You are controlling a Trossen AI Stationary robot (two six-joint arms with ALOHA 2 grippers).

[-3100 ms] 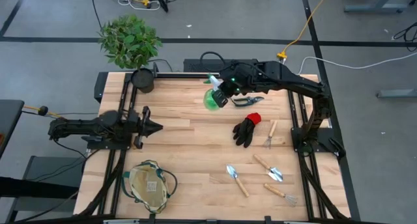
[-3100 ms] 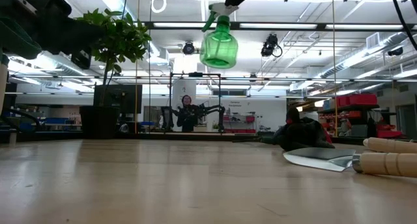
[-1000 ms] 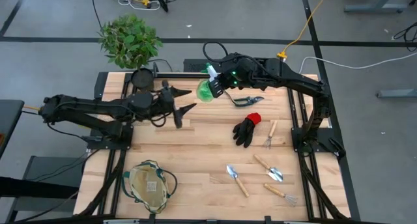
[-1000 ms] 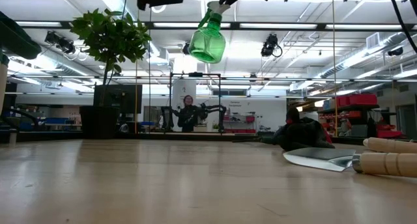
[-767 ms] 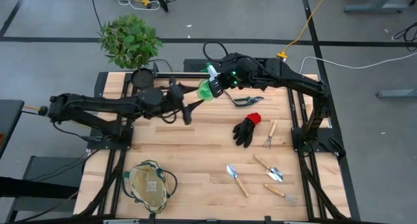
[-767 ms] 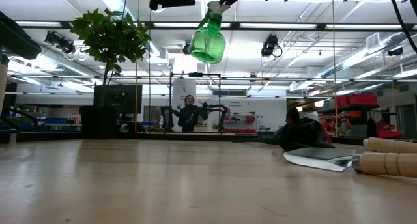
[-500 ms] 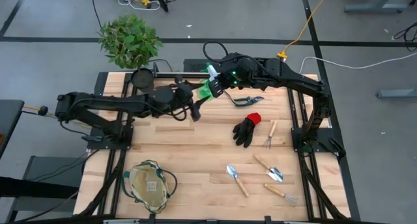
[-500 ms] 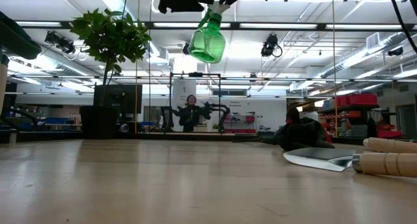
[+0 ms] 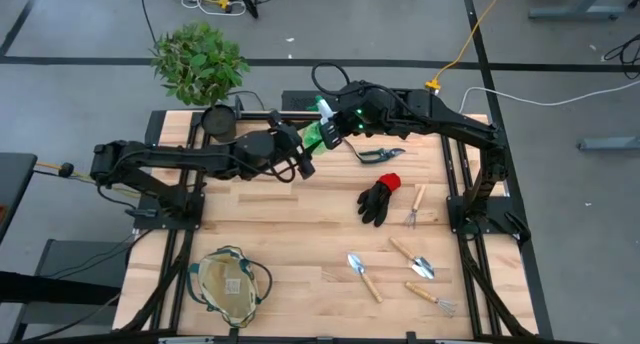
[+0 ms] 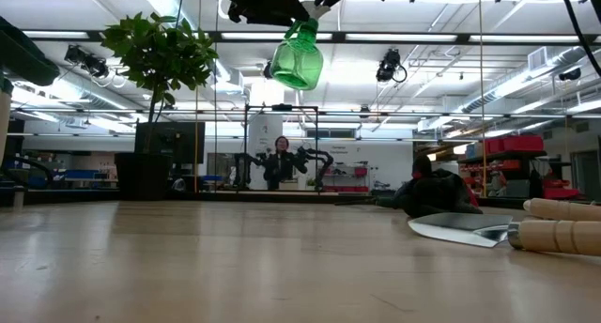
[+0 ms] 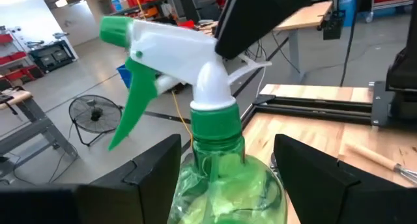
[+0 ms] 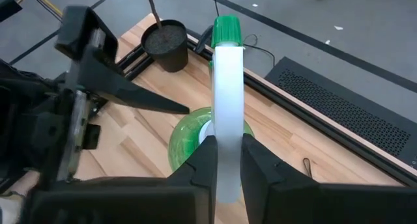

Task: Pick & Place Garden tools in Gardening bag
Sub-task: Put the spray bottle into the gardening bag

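From above, we see the right end effector (image 9: 337, 125) pinching the green spray bottle (image 9: 318, 136) over the surface's (image 9: 300, 234) far edge, the left end effector (image 9: 303, 154) beside it. In the left wrist view, its spread fingers (image 11: 156, 168) flank the bottle's body.

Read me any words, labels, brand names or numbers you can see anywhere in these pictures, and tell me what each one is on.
No text can be read in any view.
The gardening bag has a pale patch on its canvas, too small to read.
The spray bottle, held by the right gripper, shows no lettering.
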